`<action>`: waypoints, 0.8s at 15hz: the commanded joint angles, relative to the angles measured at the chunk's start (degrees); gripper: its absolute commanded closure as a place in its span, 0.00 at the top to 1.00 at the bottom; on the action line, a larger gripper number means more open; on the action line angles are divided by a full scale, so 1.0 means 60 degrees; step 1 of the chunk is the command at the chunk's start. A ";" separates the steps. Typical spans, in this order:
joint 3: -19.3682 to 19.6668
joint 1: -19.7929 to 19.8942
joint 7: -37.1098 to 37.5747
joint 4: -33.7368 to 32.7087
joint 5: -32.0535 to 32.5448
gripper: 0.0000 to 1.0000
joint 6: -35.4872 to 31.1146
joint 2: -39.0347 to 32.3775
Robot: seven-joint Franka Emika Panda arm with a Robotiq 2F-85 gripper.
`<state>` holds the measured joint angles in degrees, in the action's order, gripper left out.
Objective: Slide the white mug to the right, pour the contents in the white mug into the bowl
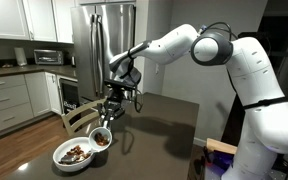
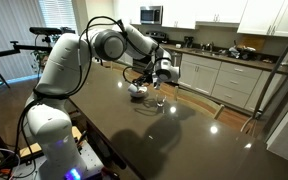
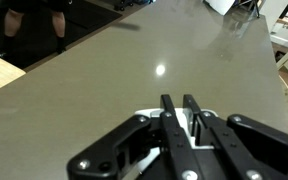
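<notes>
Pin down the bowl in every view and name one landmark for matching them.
In an exterior view: bowl lower left, on the dark table near its long edge.
In an exterior view: small white shape mid-frame under the end effector, likely it; too small to be sure.
Wrist view: not in it.
Landmark: the end effector, in all three.

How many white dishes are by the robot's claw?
2: the bowl near the long edge of the table, and the white mug beside it, below the gripper. Others may be hidden.
</notes>
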<state>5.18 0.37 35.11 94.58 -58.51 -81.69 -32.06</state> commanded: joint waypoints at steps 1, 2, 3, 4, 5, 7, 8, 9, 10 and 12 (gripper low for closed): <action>-0.0064 0.0072 0.0014 -0.0014 0.0031 0.16 -0.0006 -0.0023; -0.0061 0.0075 0.0014 -0.0014 0.0032 0.16 -0.0006 -0.0037; -0.0061 0.0074 0.0014 -0.0014 0.0032 0.07 -0.0006 -0.0046; -0.0069 0.0078 -0.0057 -0.0056 0.0051 0.07 0.0007 -0.0079; -0.0076 0.0067 -0.0093 -0.0109 0.0042 0.07 -0.0031 -0.0125; -0.0087 0.0035 -0.0129 -0.0164 0.0063 0.07 -0.0094 -0.0195; -0.0096 0.0020 -0.0131 -0.0195 0.0079 0.07 -0.0111 -0.0222; -0.0105 -0.0001 -0.0152 -0.0207 0.0103 0.07 -0.0151 -0.0230; -0.0119 -0.0014 -0.0173 -0.0209 0.0110 0.07 -0.0199 -0.0227; -0.0145 -0.0041 -0.0194 -0.0207 0.0145 0.07 -0.0290 -0.0200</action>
<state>4.79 0.22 34.72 94.55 -58.49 -83.07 -33.29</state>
